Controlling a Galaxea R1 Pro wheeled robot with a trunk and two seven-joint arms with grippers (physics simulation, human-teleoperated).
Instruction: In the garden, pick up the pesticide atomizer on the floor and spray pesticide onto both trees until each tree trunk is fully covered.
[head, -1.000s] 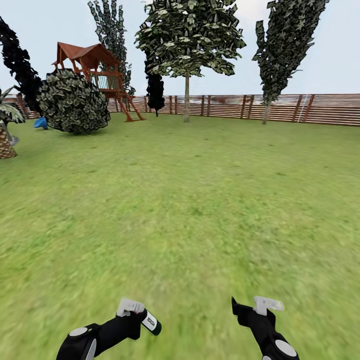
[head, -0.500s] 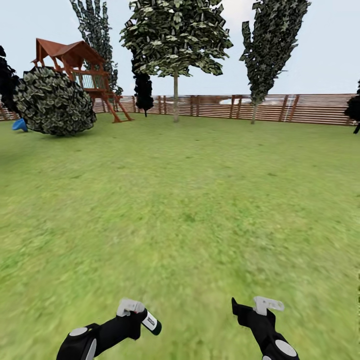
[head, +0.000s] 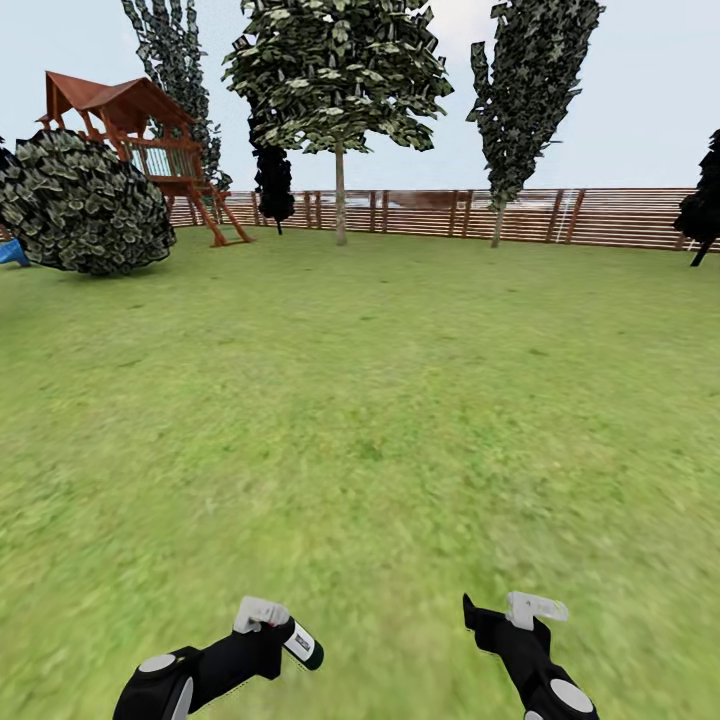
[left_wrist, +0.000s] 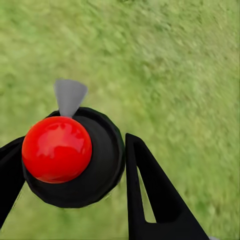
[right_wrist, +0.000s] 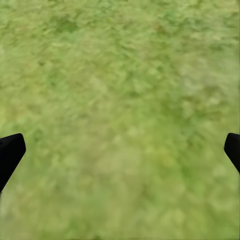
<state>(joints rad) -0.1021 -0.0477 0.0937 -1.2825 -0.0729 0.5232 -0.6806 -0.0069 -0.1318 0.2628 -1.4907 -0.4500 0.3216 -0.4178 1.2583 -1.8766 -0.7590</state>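
Nearest to me, my left claw (head: 268, 622) is clamped on the pesticide atomizer (head: 300, 645), low in the head view; its dark body and pale label stripe poke out past the fingers. From the left wrist, I see the bottle end-on, a red cap (left_wrist: 56, 149) on a dark round head, with a black finger (left_wrist: 150, 195) on either side of it. My right claw (head: 515, 612) stands open and holds nothing, its tips (right_wrist: 10, 152) wide apart over blurred grass (head: 380, 400). Farther off stand a round bush (head: 85, 205), a wooden playhouse (head: 140, 130), a slatted fence (head: 600, 215) and three tall trees (head: 335, 70), their tops cropped.
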